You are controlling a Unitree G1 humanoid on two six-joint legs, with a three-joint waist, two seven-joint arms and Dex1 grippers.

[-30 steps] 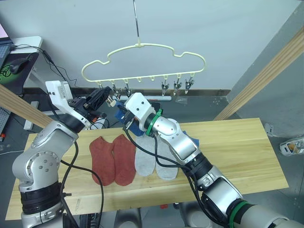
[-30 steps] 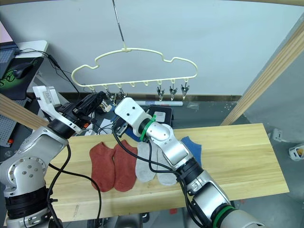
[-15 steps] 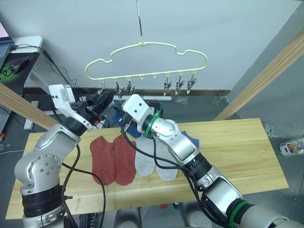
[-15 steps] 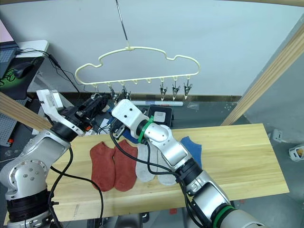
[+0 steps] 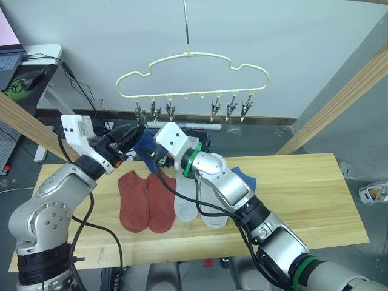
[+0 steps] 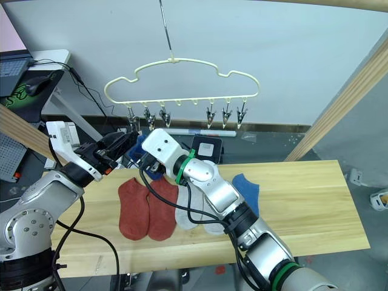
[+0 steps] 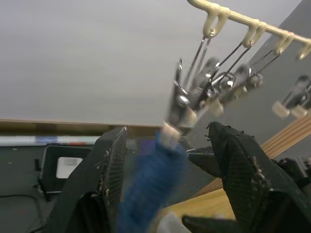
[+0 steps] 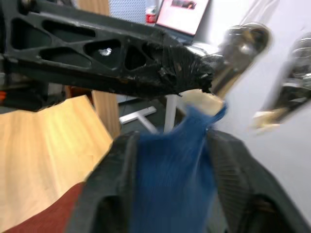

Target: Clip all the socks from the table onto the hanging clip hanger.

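Blue knit, one sock (image 8: 177, 165), hangs between the right gripper's opened fingers just under the leftmost clip of the clip hanger (image 5: 193, 76), its top edge touching that clip. The left gripper (image 7: 167, 160) stands with fingers part open either side of the clip. Two rust-red socks (image 5: 145, 197), two grey socks (image 5: 195, 203) and another blue sock (image 5: 242, 177) lie on the table (image 5: 303, 194).
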